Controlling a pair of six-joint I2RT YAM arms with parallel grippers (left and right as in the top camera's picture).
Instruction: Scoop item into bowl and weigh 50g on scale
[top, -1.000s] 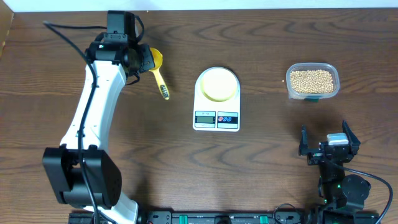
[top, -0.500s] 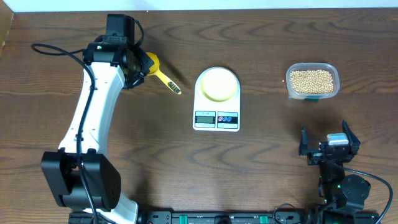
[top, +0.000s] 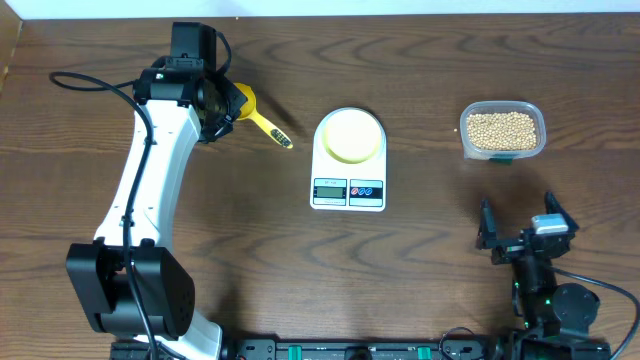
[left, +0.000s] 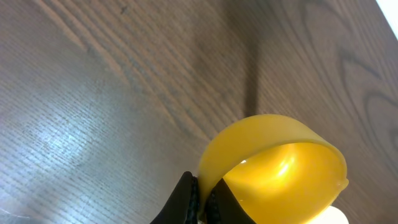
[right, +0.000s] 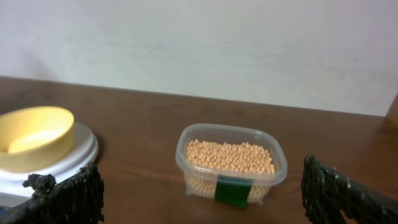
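— What's on the wooden table (top: 420, 280) from where you stand?

— The biggest thing is the white left arm (top: 150, 170), stretched out to the far left. The right gripper (top: 518, 212) hovers well above the table at the near right, its jaws spread wide apart with nothing between them.

— And the scale?

— The scale (top: 348, 192) is in the middle, with its display on the near side. The clear tub (top: 503, 103) stands far right, well apart from it. The pale-yellow bowl (top: 350, 135) rests on the scale's platform.

— The scoop?

— The left gripper (top: 225, 105) is pinched tight on the yellow scoop (top: 262, 120) at its cup end, and the handle points towards the scale.

— The beans?

— The beans (top: 500, 128) nearly all lie in the tub.
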